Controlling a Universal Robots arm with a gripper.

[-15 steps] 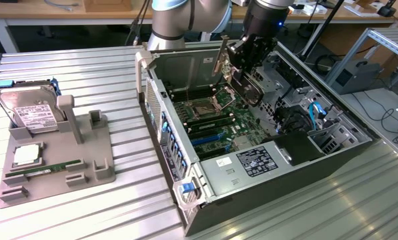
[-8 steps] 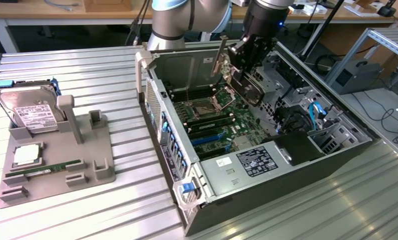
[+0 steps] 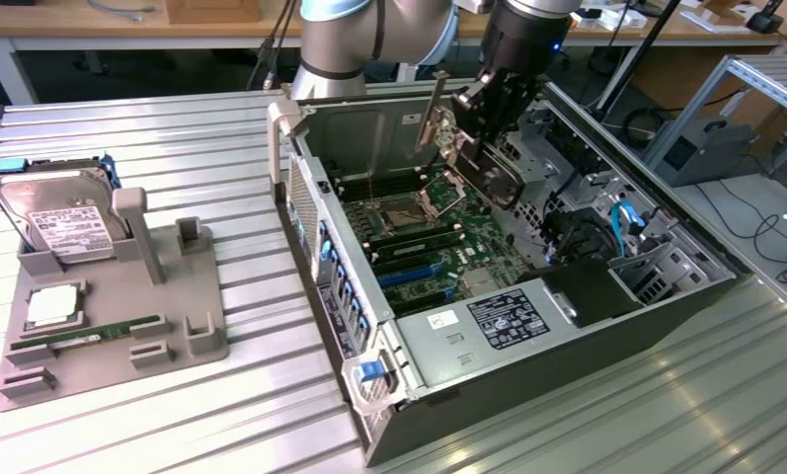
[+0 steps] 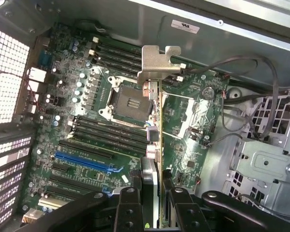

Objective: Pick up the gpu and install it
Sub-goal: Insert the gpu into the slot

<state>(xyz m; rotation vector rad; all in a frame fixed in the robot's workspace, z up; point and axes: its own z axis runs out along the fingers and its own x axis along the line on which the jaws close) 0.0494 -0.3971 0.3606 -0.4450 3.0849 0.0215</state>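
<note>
The gpu [image 3: 476, 168] hangs tilted over the open computer case [image 3: 590, 341], held in the air above the motherboard [image 3: 427, 232]. My gripper [image 3: 488, 118] is shut on it from above. The card's silver end bracket [image 3: 435, 107] points up and toward the exterior view's left. In the wrist view the gpu [image 4: 158, 130] appears edge-on between my black fingers [image 4: 128, 209], its bracket [image 4: 157, 63] at the far end. It floats over the motherboard [image 4: 87, 121], beside the CPU socket [image 4: 128, 101], clear of the slots.
A blue expansion slot [image 4: 84, 162] and several black slots lie on the board. Cables [image 4: 241, 104] and a drive cage [image 4: 268, 159] sit beside it. On the exterior view's left, a grey fixture [image 3: 169, 331] holds a hard drive [image 3: 57, 222] and a memory stick [image 3: 84, 338].
</note>
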